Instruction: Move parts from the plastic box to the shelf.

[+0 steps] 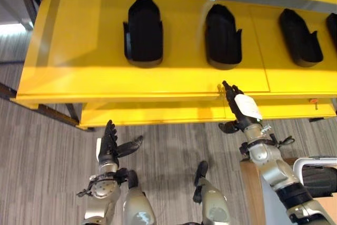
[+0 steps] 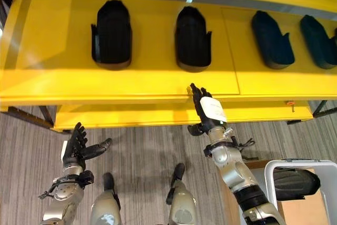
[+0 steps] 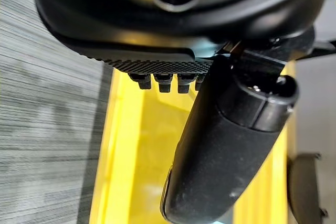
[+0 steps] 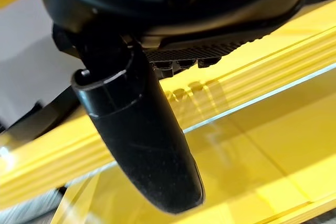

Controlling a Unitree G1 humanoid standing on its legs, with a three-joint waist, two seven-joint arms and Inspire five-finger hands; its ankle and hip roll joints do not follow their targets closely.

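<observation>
On the yellow shelf (image 1: 73, 51) sit black parts (image 1: 143, 31); both robot hands, left (image 1: 109, 146) and right (image 1: 238, 106), are open-fingered, empty.

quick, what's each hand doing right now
Left hand: open, holding nothing, high over the floor.
Right hand: open, holding nothing, fingers straight at the shelf front edge.

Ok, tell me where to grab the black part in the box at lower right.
Probably the rounded top of the black part, coming from above: it lies on its side in the plastic box, whose white rim blocks the sides. The right hand is open, at the shelf edge.
</observation>
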